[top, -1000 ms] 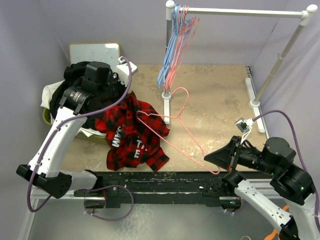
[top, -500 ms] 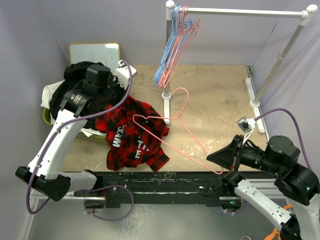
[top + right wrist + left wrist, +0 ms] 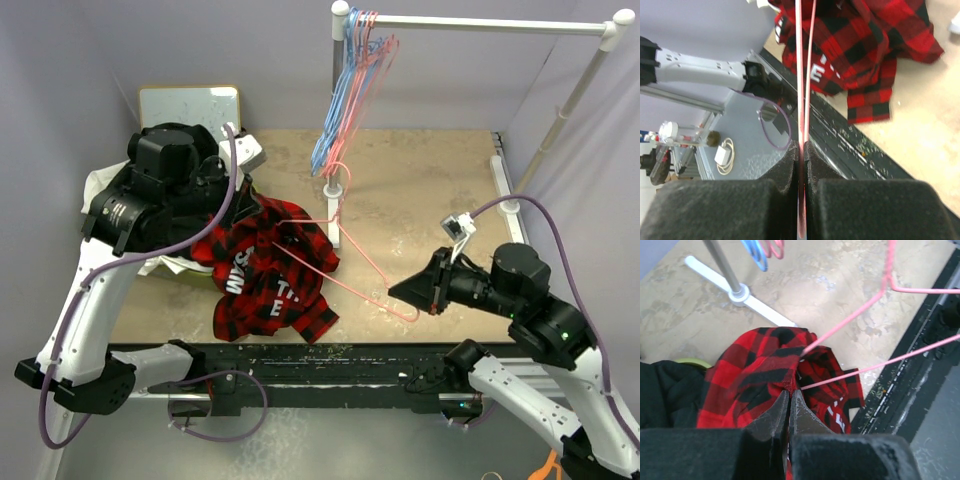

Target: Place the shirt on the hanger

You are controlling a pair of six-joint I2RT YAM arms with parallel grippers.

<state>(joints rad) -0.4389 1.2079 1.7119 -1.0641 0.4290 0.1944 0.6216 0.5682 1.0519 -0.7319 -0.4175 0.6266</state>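
L gripper [image 3: 789, 392] was clamped shut on a fold of the shirt [image 3: 265, 280]. It held that edge up off the table [image 3: 430, 200], prob. to keep an opening for the wire. The rest of the shirt lay crumpled at left-centre of the table, lettering up, just beside the black garment [image 3: 665, 390]. The hanger [image 3: 888, 265] reached across from the R side, w/ one shoulder tip touching the raised fabric. R gripper [image 3: 801, 147] was pinched tight on the hanger's opposite corner and held it low & slanted, I judge to steer the tip inside. Shirt was not yet on the hanger.
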